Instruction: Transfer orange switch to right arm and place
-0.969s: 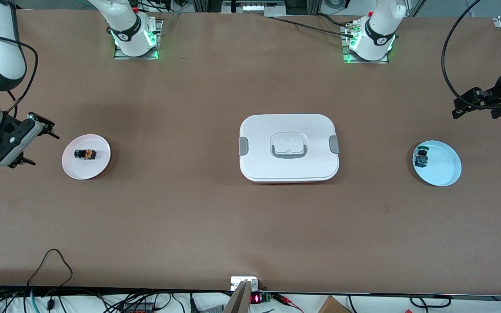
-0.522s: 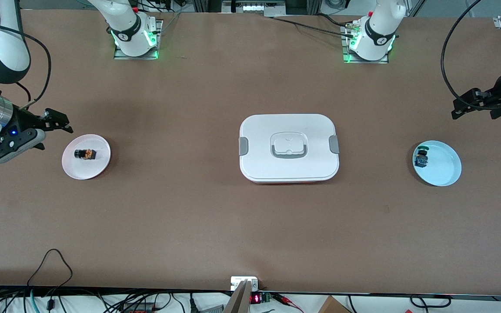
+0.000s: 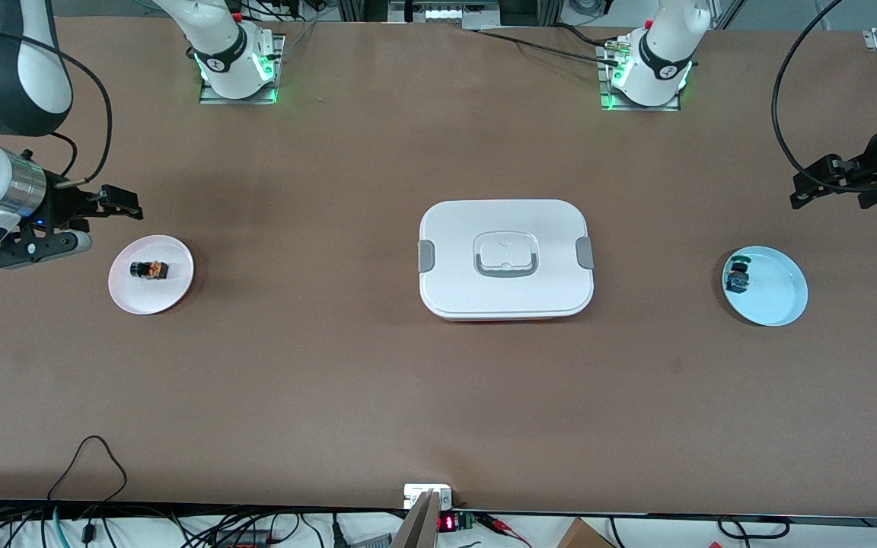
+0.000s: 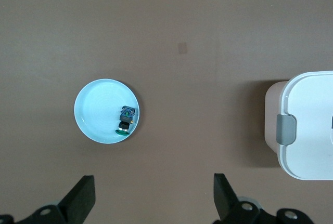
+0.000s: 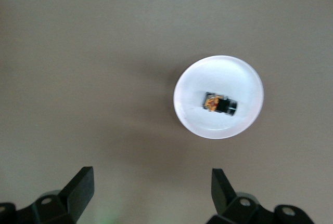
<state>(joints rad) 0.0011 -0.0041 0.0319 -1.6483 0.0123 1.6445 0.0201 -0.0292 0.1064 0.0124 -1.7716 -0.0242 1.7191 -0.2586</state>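
Note:
The orange switch (image 3: 149, 269) lies on its side on a pale pink plate (image 3: 172, 295) at the right arm's end of the table. It also shows in the right wrist view (image 5: 218, 103), on the plate (image 5: 218, 73). My right gripper (image 3: 122, 204) is open and empty. It hangs over bare table just beside that plate's rim, and its jaws (image 5: 152, 180) stand wide apart with only table between them. My left gripper (image 3: 808, 186) is open and empty over bare table at the left arm's end. It shows in its own view (image 4: 153, 182), where the arm waits.
A light blue plate (image 3: 777, 293) at the left arm's end holds a green-capped, blue-bodied part (image 3: 737, 278), also seen in the left wrist view (image 4: 125, 119). A white lidded container (image 3: 454, 228) with grey latches stands in the table's middle. Cables hang past the table's front edge.
My right arm has swung and turned. Its gripper has moved from beside the pink plate at the table's end to over the table by the plate's rim. The left arm has not moved.

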